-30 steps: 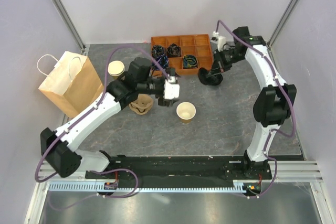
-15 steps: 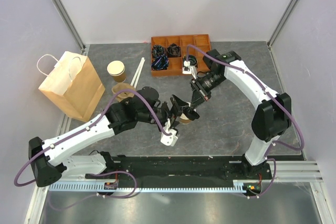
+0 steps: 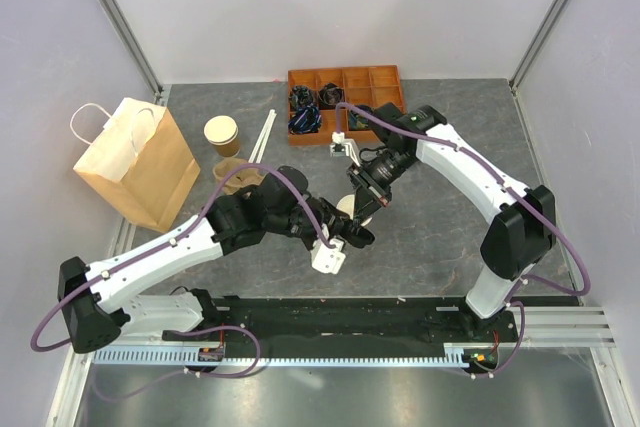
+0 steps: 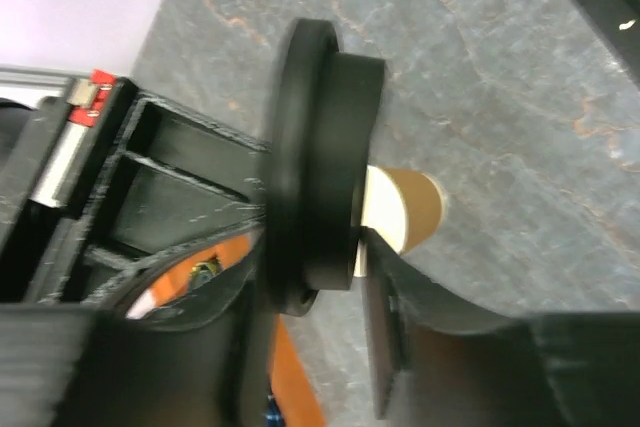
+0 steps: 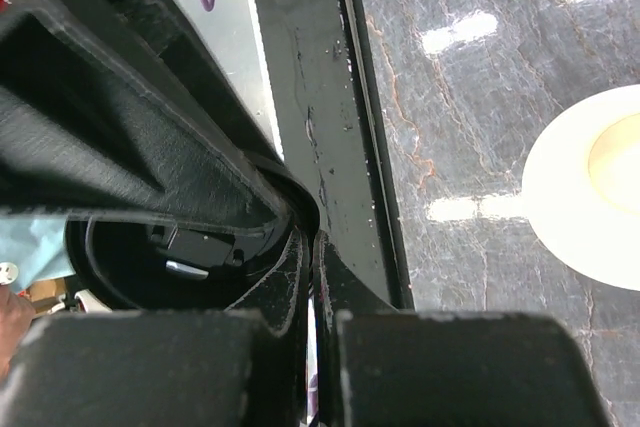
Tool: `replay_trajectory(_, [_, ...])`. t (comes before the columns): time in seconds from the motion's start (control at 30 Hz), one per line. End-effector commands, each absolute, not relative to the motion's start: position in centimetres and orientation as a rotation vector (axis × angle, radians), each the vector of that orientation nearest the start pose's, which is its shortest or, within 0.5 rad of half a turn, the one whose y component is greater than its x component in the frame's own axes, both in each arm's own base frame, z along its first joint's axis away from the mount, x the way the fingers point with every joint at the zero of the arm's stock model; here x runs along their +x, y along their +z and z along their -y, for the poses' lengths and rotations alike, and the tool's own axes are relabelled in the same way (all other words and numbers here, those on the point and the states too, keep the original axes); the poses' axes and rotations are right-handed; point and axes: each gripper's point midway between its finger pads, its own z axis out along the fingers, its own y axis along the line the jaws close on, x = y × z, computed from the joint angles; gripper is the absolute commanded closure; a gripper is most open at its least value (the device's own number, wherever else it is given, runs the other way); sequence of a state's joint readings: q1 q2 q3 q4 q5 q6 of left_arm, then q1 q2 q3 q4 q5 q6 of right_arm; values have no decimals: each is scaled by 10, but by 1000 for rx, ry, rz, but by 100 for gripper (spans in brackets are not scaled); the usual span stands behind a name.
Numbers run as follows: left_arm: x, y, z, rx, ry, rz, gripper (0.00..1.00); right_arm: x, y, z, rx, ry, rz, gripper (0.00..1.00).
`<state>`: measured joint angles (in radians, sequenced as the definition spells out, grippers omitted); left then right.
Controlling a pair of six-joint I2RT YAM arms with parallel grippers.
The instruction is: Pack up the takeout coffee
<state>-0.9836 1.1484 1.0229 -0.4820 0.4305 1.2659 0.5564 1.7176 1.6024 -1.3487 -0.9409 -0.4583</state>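
Black lid (image 4: 315, 157) pinched by closed right gripper (image 5: 310, 277) well above paper cup (image 4: 405, 212) | left gripper (image 3: 350, 232) closing on lid, grip undeterminable

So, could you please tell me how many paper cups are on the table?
2. The back brown paper cup stands beside the brown paper bag; the middle brown paper cup sits mid-table, largely covered from above. Others may be hidden.

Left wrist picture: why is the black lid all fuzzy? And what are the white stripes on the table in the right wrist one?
Left wrist: the black lid sits very near the lens, so it blurs. Right wrist: those stripes are light glaring off the shiny table.
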Motion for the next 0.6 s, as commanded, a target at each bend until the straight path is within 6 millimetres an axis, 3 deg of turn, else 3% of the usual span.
replay_trajectory(0.0, [151, 256, 325, 1919, -472, -802, 66, 186, 224, -271, -1431, 1391, -2289, 100])
replay_trajectory(0.07, [149, 258, 325, 1875, -531, -901, 77, 192, 228, -274, -1437, 1367, -2270, 95])
replay_trajectory(0.13, [150, 256, 327, 1838, -580, -1001, 83, 200, 227, -272, -1447, 1305, -2268, 82])
replay_trajectory(0.2, [147, 256, 328, 1786, -654, -1116, 86, 212, 233, -268, -1422, 1265, -2252, 63])
replay_trajectory(0.23, [145, 257, 329, 1770, -680, -1139, 87, 223, 239, -265, -1409, 1217, -2238, 44])
replay_trajectory(0.3, [145, 261, 330, 1697, -754, -1235, 89, 247, 245, -250, -1338, 1142, -2247, 29])
replay_trajectory(0.33, [143, 262, 331, 1673, -820, -1270, 90, 262, 258, -245, -1306, 1095, -2211, 21])
replay_trajectory(0.37, [141, 267, 332, 1599, -907, -1363, 90, 282, 266, -227, -1210, 1070, -2214, 20])
replay_trajectory(0.4, [155, 272, 328, 1519, -946, -1425, 90, 293, 275, -219, -1160, 1067, -2193, 19])
replay_trajectory(0.43, [150, 272, 329, 1438, -1096, -1538, 91, 310, 291, -202, -1079, 1053, -2159, 19])
replay_trajectory(0.47, [156, 274, 327, 1371, -1163, -1595, 91, 315, 298, -195, -1052, 1039, -2142, 19])
replay_trajectory(0.5, [176, 278, 322, 1262, -1202, -1643, 91, 319, 304, -189, -1040, 1016, -2125, 19])
replay_trajectory(0.57, [180, 275, 320, 1089, -1404, -1803, 91, 319, 315, -182, -1026, 943, -2077, 20])
